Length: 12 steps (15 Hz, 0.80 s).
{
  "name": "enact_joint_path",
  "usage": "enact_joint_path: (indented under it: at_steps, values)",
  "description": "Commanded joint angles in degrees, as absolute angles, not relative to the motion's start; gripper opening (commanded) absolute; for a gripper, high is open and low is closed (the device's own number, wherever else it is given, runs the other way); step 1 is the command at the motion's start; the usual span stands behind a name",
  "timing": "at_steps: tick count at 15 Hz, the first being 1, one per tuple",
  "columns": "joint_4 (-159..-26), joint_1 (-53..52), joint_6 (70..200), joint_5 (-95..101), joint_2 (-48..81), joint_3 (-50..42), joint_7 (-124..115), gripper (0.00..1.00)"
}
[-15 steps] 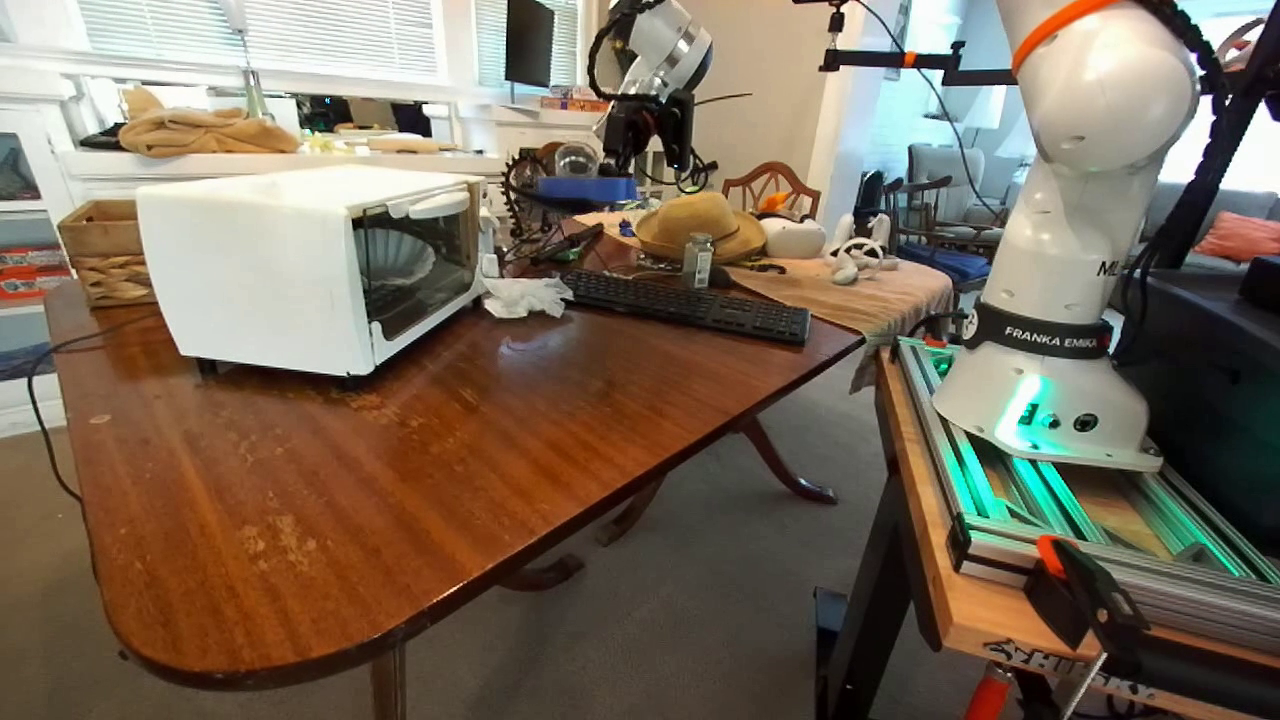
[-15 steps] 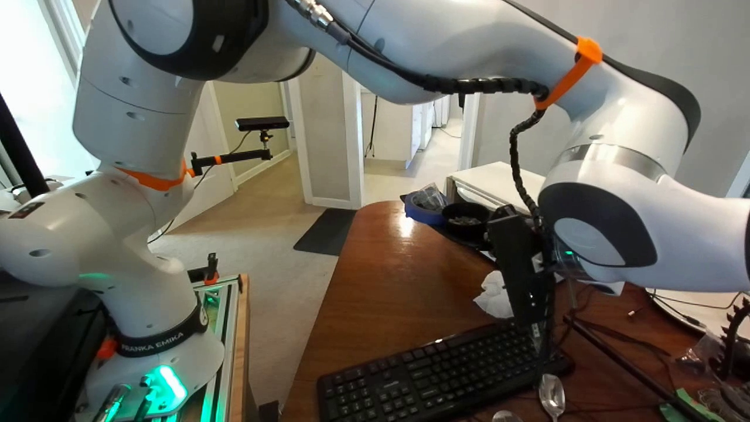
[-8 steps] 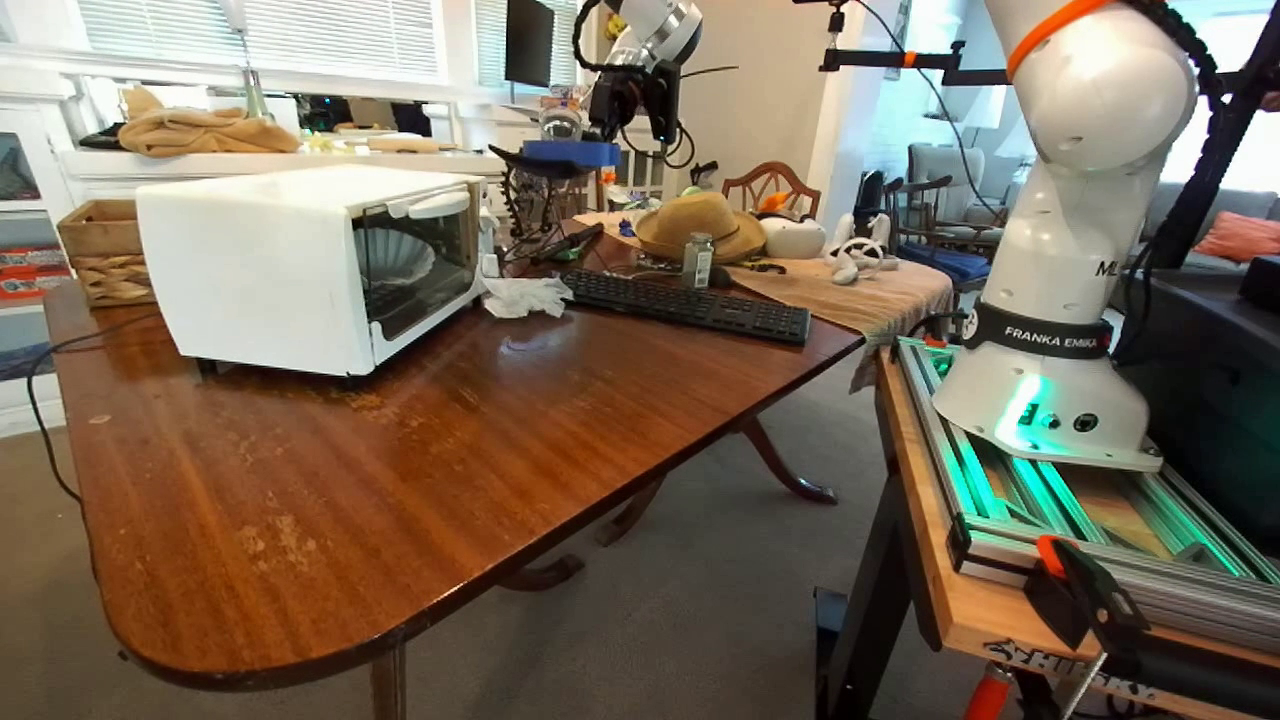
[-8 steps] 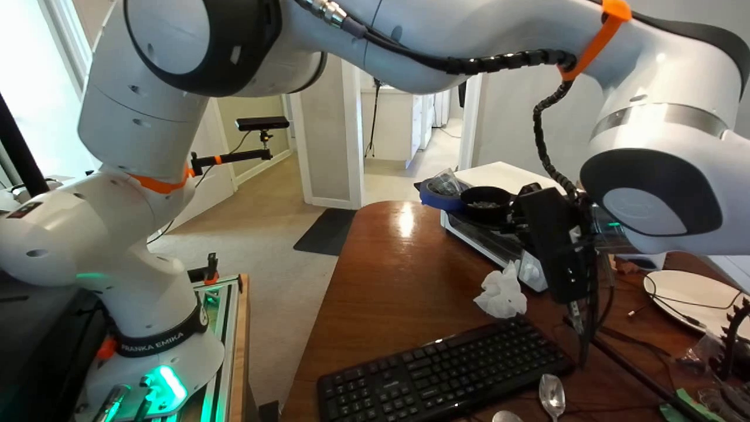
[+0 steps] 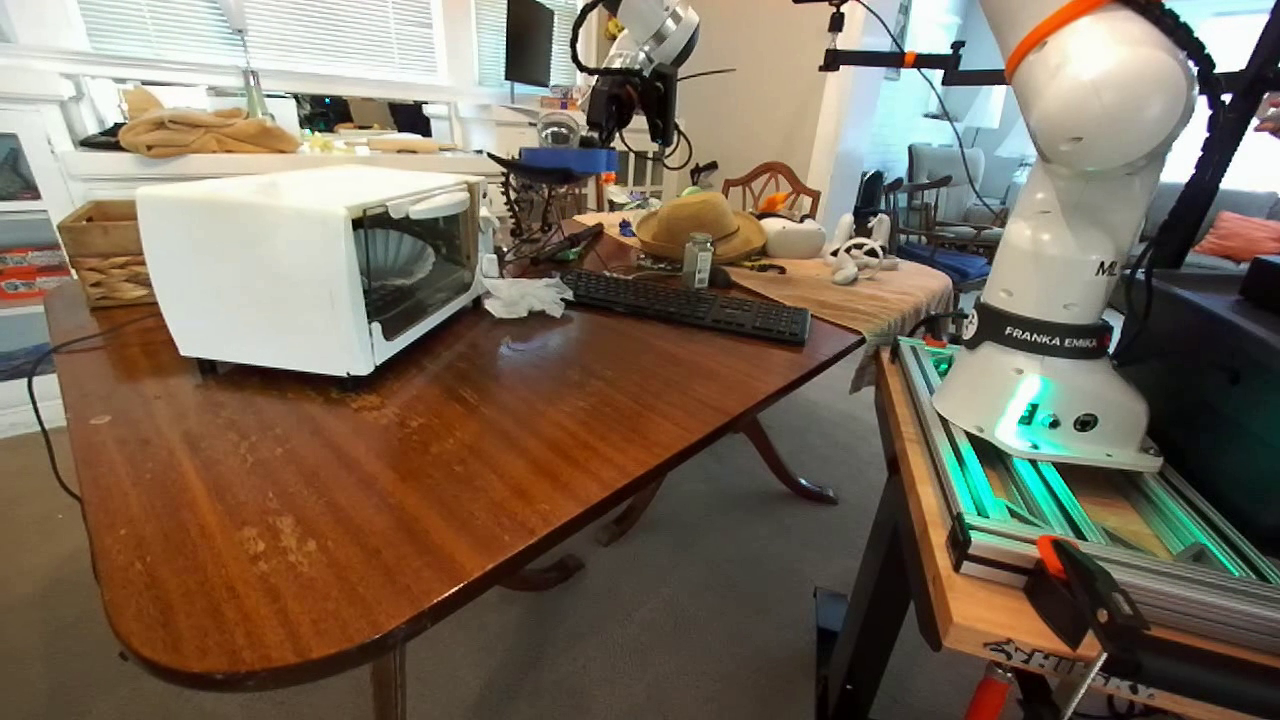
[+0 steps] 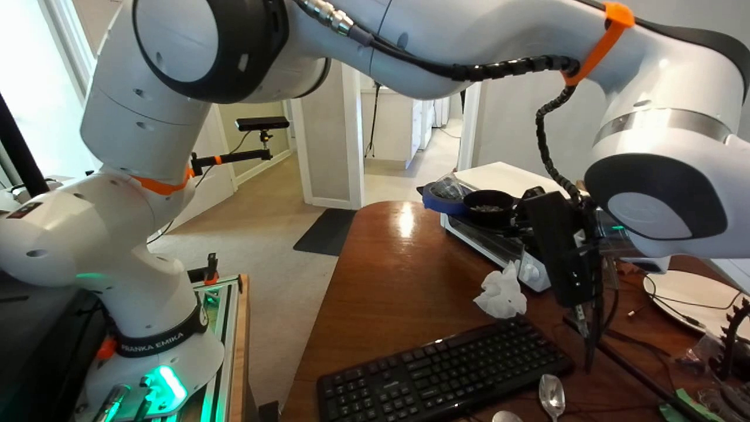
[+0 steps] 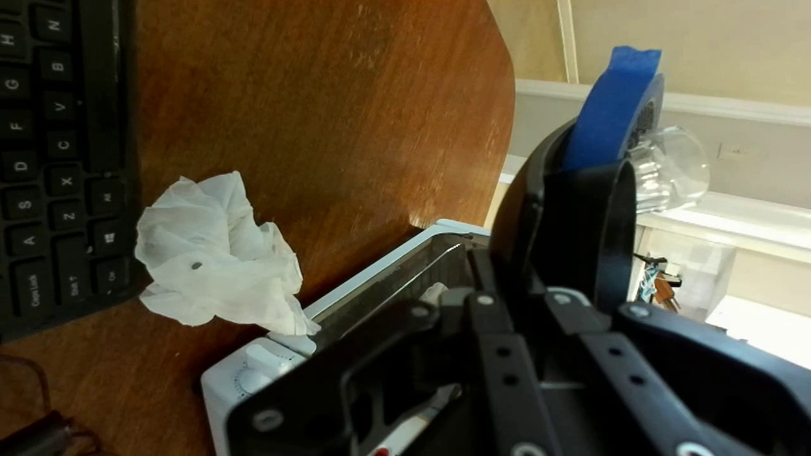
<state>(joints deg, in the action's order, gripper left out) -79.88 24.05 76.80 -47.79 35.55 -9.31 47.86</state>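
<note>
wrist view: hand (image 7: 516,285) pinched narrow on tray (image 7: 521,199) rim; tape (image 7: 605,117), bowl (image 7: 580,231), cup (image 7: 675,164) at one o'clock. off-centre weight could twist grip, spilling them near oven (image 7: 385,289), nine o'clock.

Tape roll (image 7: 605,120) and bowl (image 7: 580,234) sit on the tray (image 7: 519,209), tissue (image 7: 215,259) between keyboard (image 7: 60,177) and oven (image 5: 310,270).

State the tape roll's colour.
The tape roll is blue; the wrist view shows it best.
</note>
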Motion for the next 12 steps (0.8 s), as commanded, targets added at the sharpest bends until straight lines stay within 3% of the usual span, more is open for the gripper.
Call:
enact_joint_path:
  at_steps: [1,12]
  values:
    - [-75.45,24.64,77.12,-47.66,37.01,-7.87,47.16,0.02]
    - [-56.98,24.95,73.08,-49.41,46.00,-0.94,43.98,0.02]
